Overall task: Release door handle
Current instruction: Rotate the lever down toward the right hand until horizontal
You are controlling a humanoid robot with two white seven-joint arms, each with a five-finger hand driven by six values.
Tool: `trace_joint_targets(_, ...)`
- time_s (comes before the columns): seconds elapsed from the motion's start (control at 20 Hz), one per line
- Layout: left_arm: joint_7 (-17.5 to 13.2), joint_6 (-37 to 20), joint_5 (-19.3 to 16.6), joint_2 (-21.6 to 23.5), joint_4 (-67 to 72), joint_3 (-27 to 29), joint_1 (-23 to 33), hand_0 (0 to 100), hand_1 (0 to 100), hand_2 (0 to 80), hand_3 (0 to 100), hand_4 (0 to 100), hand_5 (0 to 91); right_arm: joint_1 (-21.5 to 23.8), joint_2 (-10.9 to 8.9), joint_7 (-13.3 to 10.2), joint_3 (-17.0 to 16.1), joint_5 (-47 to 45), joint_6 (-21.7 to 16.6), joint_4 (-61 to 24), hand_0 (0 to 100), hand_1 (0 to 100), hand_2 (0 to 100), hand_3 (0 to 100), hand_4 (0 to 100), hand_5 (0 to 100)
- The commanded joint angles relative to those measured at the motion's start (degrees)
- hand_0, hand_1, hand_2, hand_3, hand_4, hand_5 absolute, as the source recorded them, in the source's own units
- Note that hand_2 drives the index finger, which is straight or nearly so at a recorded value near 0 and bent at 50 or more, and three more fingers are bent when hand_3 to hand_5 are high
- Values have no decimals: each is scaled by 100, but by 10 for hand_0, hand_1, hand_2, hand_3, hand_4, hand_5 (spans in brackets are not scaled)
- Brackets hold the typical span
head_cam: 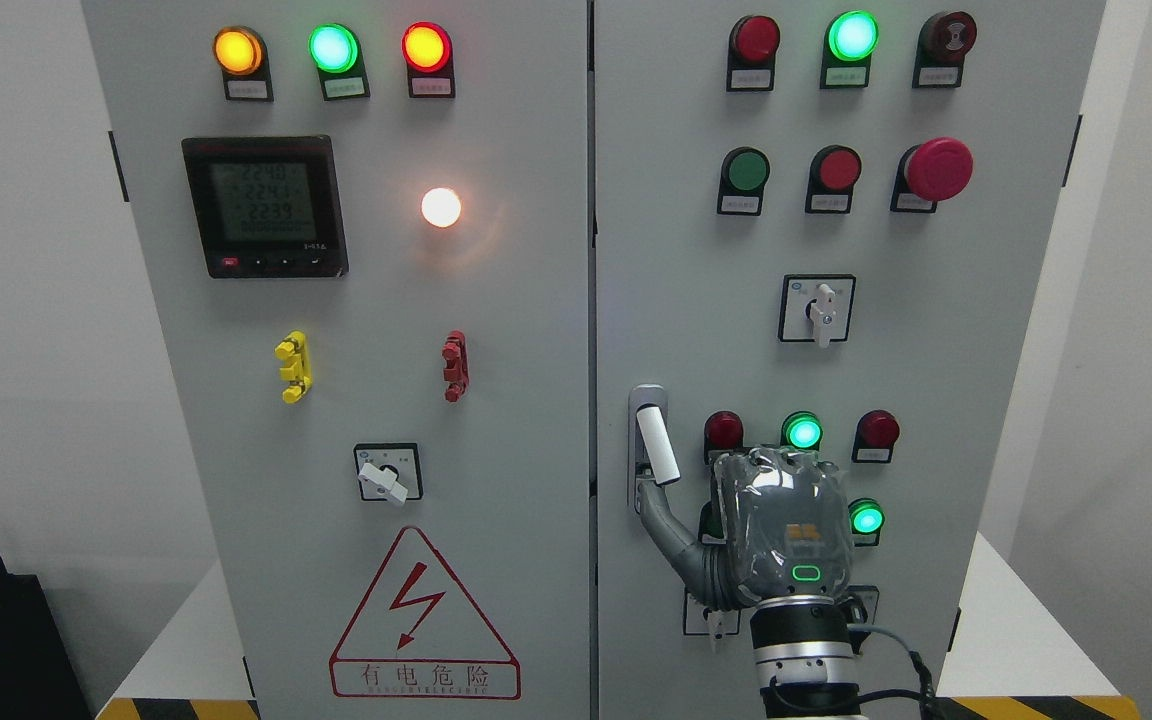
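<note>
Grey cabinet (496,400) with two doors fills the view. The right hand (781,530) comes up from the bottom edge at about 5 o'clock and sits in front of the right door (936,400), back of the hand facing the camera. Its thumb (671,535) stretches out toward 10 o'clock, the tip touching or just beside the bottom of the handle (656,445). The other fingers are curled toward the door; they hold nothing that shows. The handle is a white bar on a grey plate at the right door's left edge, tilted slightly, its lower end swung toward 5 o'clock. It lies at 10 o'clock from the hand.

At 12 o'clock from the hand sits a row of small lamps (802,432), red, green, red. Another green lamp (867,518) is just at 3 o'clock of the hand. A white rotary switch (821,310) is higher up.

On the left door: meter (264,207), a lit white lamp (441,207), a warning triangle (423,620) low down.
</note>
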Motion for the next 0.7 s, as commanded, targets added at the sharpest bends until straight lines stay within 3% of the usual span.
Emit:
trace_joint_targets(0.0,4,17,0,4,97,62,0,120,389,0,0,0,0,-8,-4,-2,-76,4,-8,-8,364,105,960,1000,913,939)
trace_joint_targets(0.65,4,17,0,4,97,62,0,120,389,0,0,0,0,-17,-4,-2,-155,4,-26,-8,370,113,955,1000,913,940)
